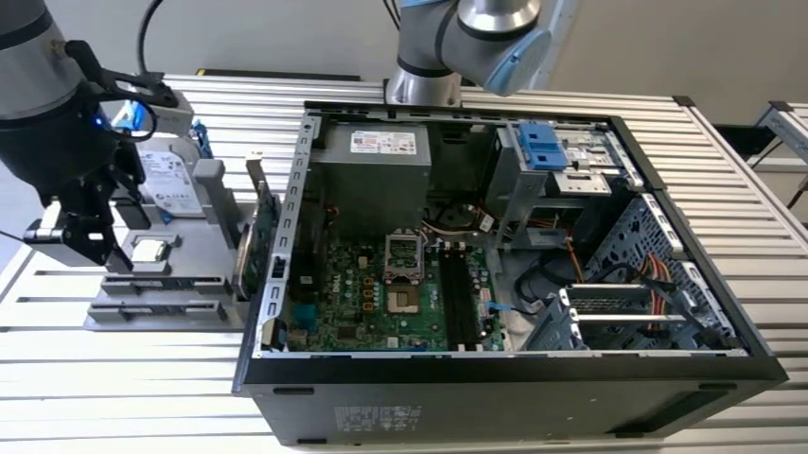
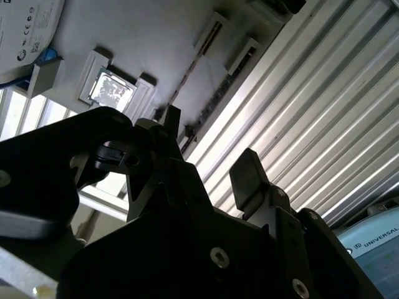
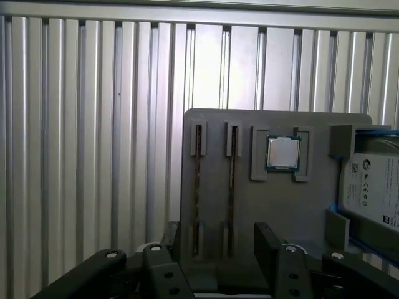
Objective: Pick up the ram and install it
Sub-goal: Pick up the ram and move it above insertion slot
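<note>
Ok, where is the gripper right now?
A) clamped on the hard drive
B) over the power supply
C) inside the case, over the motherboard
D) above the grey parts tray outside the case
D: in the exterior view the gripper hangs over the grey parts tray, on the exterior view's left of the computer case. In the first wrist view it is open and empty above the ram, which sits in its slot.

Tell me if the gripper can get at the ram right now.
Probably yes. In the first wrist view the open gripper hangs above the grey holder, and the ram stands edge-up in its slot with nothing over it.
</note>
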{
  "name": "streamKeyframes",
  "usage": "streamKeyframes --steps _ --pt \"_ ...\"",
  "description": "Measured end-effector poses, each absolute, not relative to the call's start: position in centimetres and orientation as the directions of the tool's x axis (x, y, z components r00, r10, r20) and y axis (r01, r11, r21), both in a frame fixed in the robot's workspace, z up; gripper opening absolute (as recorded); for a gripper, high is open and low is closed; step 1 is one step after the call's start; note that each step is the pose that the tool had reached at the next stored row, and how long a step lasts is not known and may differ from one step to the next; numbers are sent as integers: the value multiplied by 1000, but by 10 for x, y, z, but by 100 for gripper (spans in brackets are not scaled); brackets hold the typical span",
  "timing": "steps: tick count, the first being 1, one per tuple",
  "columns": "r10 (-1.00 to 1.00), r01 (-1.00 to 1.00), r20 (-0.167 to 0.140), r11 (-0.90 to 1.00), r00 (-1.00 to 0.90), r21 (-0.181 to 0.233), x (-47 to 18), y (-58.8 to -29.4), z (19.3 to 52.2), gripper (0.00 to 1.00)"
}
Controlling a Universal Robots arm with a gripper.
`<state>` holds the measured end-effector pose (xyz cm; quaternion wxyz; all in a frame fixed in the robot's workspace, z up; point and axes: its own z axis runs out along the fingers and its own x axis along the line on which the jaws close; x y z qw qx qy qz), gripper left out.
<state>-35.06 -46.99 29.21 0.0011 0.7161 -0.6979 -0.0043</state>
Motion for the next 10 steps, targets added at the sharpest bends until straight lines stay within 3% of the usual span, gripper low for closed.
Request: streamKeyframes --steps 10 --pt "-1000 -1000 -6 -26 26 9 -351 -470 290 100"
